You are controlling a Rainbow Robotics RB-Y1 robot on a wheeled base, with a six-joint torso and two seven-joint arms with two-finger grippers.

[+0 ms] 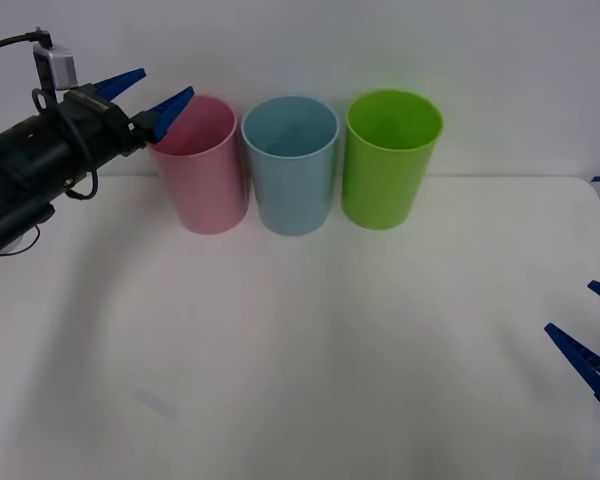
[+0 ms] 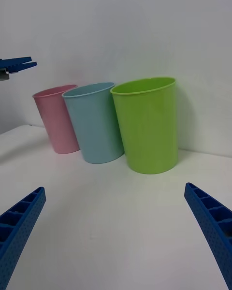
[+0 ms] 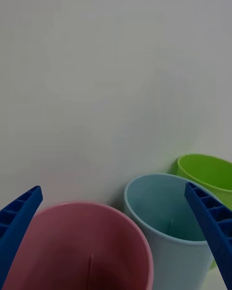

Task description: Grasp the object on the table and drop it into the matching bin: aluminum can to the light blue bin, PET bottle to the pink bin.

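The PET bottle cannot be made out on the table (image 1: 310,350), and the little of the pink bin's inside that the left wrist view takes in is too dim and cropped to tell what lies in it. The pink bin (image 1: 202,170) stands upright at the far side of the white tabletop, first in a close row of three: just beside it is the light blue bin (image 1: 291,165), and beyond that the lime green bin (image 1: 390,160). Whether the neighbours touch cannot be told. The left gripper (image 1: 150,92) hangs in the air at the pink bin's near-left rim, its blue ribbed fingers (image 1: 170,108) spread apart with nothing between them; one fingertip overlaps the rim in the front view. From the left wrist camera the pink mouth (image 3: 82,244) lies just below the spread fingers, with the light blue one (image 3: 166,208) alongside. The right gripper (image 1: 598,325) is held well above the table at the front view's right edge, well apart from the bins, its fingers (image 2: 212,227) likewise wide apart and holding nothing.
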